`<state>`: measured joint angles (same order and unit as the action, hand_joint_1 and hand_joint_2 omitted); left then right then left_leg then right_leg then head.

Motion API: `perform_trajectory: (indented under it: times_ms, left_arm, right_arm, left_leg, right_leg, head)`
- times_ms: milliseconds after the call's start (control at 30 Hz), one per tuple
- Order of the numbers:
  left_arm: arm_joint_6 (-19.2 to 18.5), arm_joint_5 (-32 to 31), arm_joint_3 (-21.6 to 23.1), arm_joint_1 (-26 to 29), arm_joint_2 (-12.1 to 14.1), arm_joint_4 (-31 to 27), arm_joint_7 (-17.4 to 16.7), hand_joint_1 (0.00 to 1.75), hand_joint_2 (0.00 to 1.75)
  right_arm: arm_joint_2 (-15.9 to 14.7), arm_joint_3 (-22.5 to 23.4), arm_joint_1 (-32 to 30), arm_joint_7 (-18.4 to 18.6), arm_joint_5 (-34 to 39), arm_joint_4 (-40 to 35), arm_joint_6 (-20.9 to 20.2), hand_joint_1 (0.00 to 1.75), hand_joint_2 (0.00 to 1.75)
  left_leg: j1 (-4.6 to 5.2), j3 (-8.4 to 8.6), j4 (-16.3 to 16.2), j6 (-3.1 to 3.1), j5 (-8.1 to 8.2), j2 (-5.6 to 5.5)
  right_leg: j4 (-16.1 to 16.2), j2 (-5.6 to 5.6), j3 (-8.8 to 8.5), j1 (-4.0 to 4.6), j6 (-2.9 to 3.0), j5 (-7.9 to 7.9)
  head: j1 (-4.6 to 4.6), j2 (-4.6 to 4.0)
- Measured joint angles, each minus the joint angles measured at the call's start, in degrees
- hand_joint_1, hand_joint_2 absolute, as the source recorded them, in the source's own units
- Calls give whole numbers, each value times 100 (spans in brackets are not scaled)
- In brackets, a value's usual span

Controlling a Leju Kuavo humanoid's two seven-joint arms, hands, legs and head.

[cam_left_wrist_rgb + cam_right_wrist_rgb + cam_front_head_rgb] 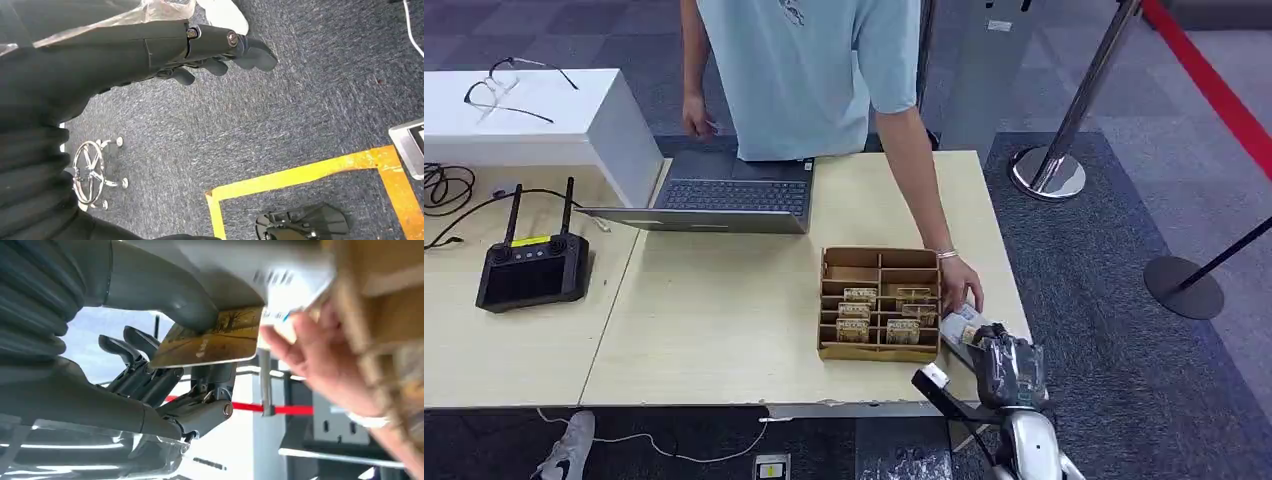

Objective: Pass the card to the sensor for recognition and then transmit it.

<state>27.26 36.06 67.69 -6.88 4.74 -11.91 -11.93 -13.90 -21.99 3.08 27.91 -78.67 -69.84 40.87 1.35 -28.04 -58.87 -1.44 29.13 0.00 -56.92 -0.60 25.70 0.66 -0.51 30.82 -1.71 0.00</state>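
At the table's (724, 330) near right corner, the right hand (1009, 368) is pinching a card (210, 340) while a person's hand (959, 285) is reaching in (risking a fumbled handover); the left hand (220, 50) is hanging loose, holding nothing.

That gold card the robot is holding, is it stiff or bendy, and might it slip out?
The card looks thin, flat and unbent under the right hand's thumb, so probably stiff and light. Its glossy face suggests it could slide. A person's hand is near its far end, so a tug might pull it free.
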Motion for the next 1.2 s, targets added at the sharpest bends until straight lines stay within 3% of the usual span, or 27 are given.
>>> perform_trajectory:
  times_ms: [233, 467, 933, 1200]
  left_arm:
    - [-9, -4, 0, 5, 4, 0, 68, 0, 175]
    - [-7, -4, 0, 4, 4, 0, 103, 0, 175]
    - [42, 18, 0, 3, 0, 0, 258, 0, 175]
    - [171, 94, -42, 2, -63, 0, 516, 0, 175]
  right_arm:
    - [-230, 223, -42, 350, -245, -660, -24, 175, 175]
    - [-382, 253, 14, 395, -420, -1320, -74, 175, 175]
    - [-402, 78, 463, 293, -642, -2140, -365, 175, 175]
    - [-277, -278, 905, 135, -625, -2275, -505, 175, 175]
  left_leg:
    - [1, -28, -1, -1, -1, -1]
    - [0, -48, 0, -1, -1, -4]
    - [-1, -58, 0, -1, -1, -6]
    - [0, -60, 0, -1, -1, -5]
  right_leg:
    - [-1, 0, 26, 0, 1, -1]
    - [-3, 0, 46, 2, 0, 0]
    - [-5, -1, 53, 3, 2, 2]
    - [-6, -1, 54, 3, 2, 2]
  head:
    - [2, 0]
    - [2, 0]
    - [2, 0]
    - [2, 0]
